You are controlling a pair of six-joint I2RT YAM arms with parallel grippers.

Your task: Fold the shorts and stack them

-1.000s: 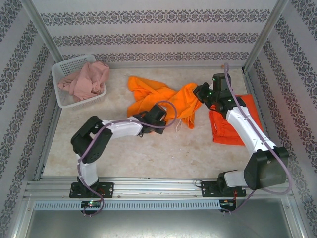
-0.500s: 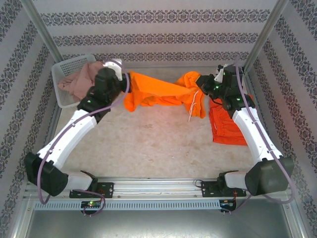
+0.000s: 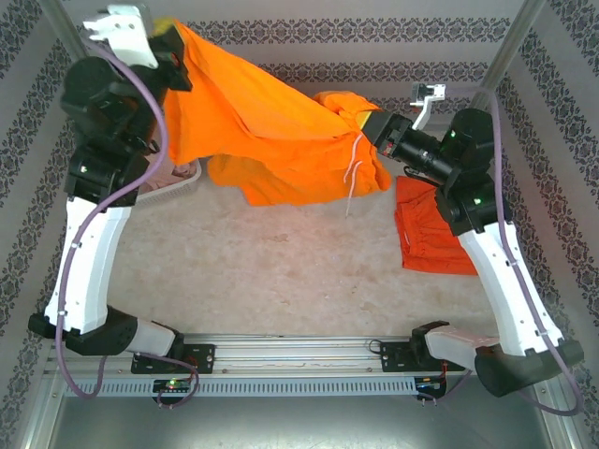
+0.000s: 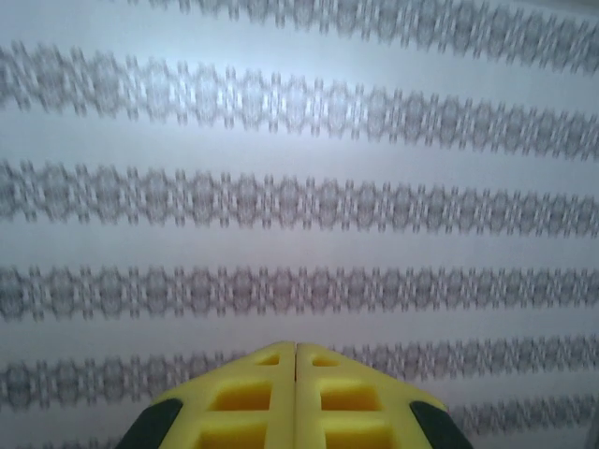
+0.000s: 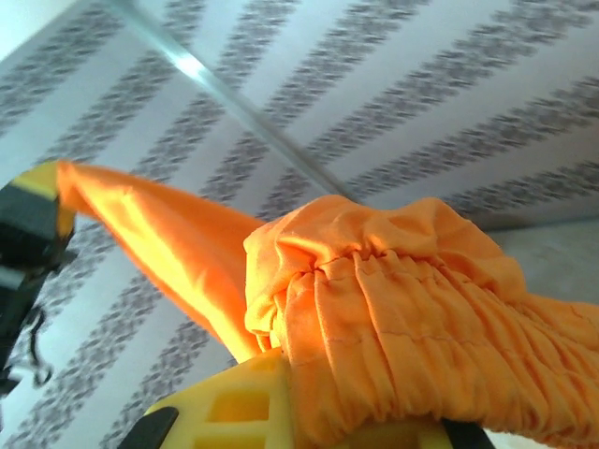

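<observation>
Work surface: a beige, marbled table top [image 3: 281, 271]. It is enclosed on three sides by walls [image 3: 328, 33] papered white with horizontal grey ornamental bands. Aluminium frame posts stand at the far corners: the left post [image 3: 54, 19] and the right post [image 3: 512, 49]. A slotted aluminium rail [image 3: 299, 351] runs along the near edge, with a perforated strip [image 3: 299, 385] just below it. At far left, a white rim [image 3: 178, 182] is possibly a mesh basket; most of it is hidden.

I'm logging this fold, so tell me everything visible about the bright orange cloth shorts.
The bright orange cloth shorts are soft fabric with a gathered waistband and a dangling white drawstring. They hang aloft, stretched between the left pincer, gripping one corner, and the right pincer, clamped on the waistband; the lower folds sag.
</observation>
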